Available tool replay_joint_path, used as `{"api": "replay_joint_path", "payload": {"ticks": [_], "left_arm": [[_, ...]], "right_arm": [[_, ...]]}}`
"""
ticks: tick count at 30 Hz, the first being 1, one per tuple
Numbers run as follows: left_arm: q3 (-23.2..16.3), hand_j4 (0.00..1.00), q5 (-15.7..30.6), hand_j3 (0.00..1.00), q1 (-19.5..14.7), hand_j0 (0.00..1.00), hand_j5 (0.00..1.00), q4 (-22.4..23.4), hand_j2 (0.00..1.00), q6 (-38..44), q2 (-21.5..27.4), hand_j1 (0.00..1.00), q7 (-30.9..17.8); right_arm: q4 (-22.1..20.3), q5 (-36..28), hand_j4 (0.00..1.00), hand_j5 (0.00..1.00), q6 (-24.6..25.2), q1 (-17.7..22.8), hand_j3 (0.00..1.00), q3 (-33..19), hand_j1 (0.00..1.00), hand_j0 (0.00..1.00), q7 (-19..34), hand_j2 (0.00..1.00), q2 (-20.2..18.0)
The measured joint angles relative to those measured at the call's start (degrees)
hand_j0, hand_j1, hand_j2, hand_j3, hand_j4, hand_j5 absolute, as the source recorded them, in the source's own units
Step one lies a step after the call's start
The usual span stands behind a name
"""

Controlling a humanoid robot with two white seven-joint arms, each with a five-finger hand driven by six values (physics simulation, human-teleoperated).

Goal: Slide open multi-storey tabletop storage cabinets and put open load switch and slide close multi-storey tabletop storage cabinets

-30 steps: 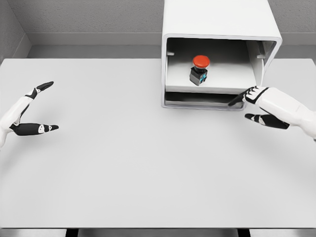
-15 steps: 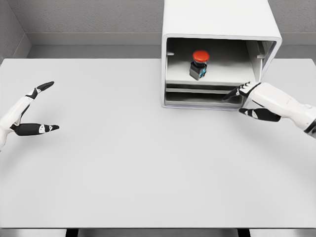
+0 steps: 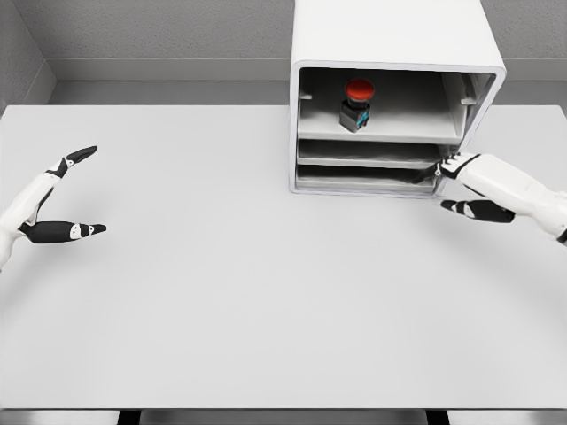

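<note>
**Switch on the top tray, right hand at the cabinet front**

While the white table [image 3: 221,292] spreads wide, the storage cabinet [image 3: 390,35] stands at its far edge, right of centre, front open. The red-capped load switch [image 3: 356,104] sits on the upper tray [image 3: 390,135]. The right hand [image 3: 469,186] has its fingers loosely extended against the cabinet's lower right front corner, gripping nothing. The left hand [image 3: 53,199] hovers by the left edge, fingers spread, empty.

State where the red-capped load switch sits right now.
In the head view, the load switch stands on the upper shelf inside the white cabinet, at the table's far right.
</note>
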Motion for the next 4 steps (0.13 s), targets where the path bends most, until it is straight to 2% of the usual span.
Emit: {"api": "replay_joint_path", "payload": {"ticks": [4], "left_arm": [[-0.07,1.0,-0.18,1.0,1.32,1.0,1.0,0.02,1.0,-0.01,0.02,1.0,0.0]], "right_arm": [[-0.15,-0.03,0.71,0.71,-0.02,4.66,0.71,-2.69,0.71,0.71,-0.22,0.71,-3.49]]}}
